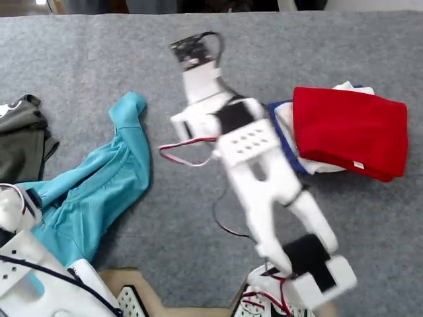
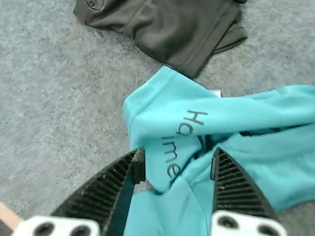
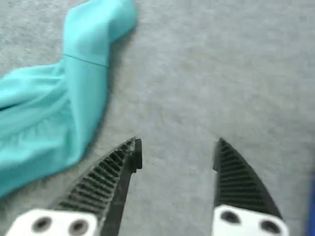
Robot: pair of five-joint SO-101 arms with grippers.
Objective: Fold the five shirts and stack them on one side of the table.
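the crumpled turquoise fabric shirt lies on the grey felt table, well apart from the folded red shirt. the left gripper is part open over a printed fold, holding nothing. the right gripper, also part open and empty, hangs over bare felt near the sleeve. to spread the shirt well, each should probably pinch one single layer at an edge.

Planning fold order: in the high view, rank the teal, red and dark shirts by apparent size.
1. Teal shirt: largest.
2. Red shirt: middle.
3. Dark shirt: smallest, though the edge cuts it off.
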